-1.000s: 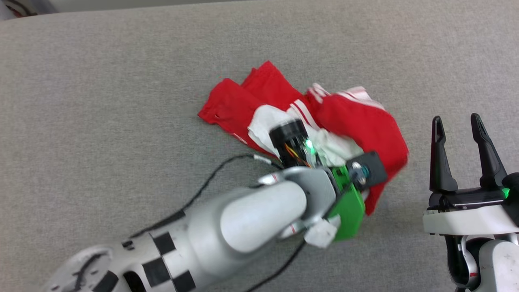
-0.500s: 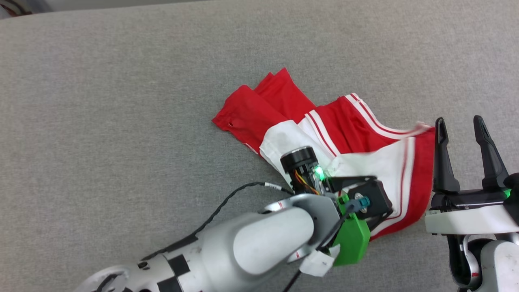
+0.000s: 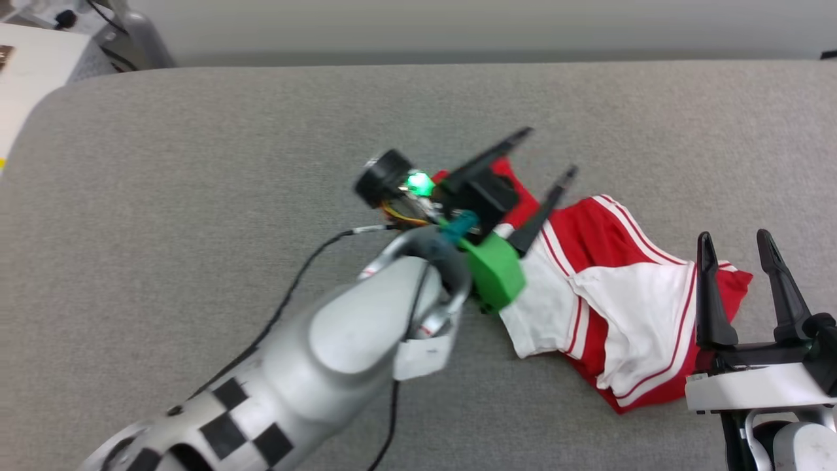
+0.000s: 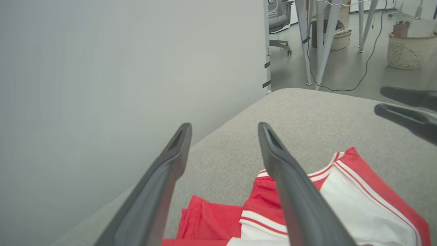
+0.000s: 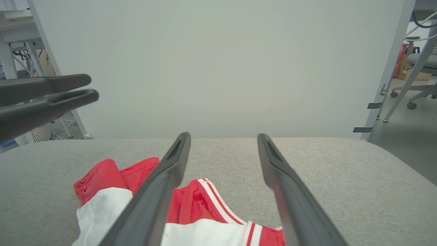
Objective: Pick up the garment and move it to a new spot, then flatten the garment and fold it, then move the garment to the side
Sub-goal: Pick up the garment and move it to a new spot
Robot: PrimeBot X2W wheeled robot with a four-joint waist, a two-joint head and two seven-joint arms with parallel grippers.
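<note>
The garment (image 3: pixel 621 294) lies crumpled on the grey padded table (image 3: pixel 196 163), red with white panels and striped trim, right of centre. My left gripper (image 3: pixel 549 152) hangs open above the garment's far left end, with nothing between its fingers. The left wrist view has those fingers (image 4: pixel 224 127) spread over the red and white cloth (image 4: pixel 358 194). My right gripper (image 3: pixel 734 237) stands open at the garment's right edge, fingers pointing level and holding nothing. In the right wrist view its fingers (image 5: pixel 223 136) frame the garment (image 5: pixel 102 177), and the left gripper (image 5: pixel 92 87) comes in from the left.
A pale wall runs close behind the table's far edge. A white box (image 3: pixel 33 65) with cables sits at the far left. Beyond the table's end are metal legs, an office chair and a woven basket (image 4: pixel 408 49) on the floor.
My left gripper opened, let go of the garment and rose away from it. The garment dropped and spread out towards the right gripper. The head camera tilted up.
</note>
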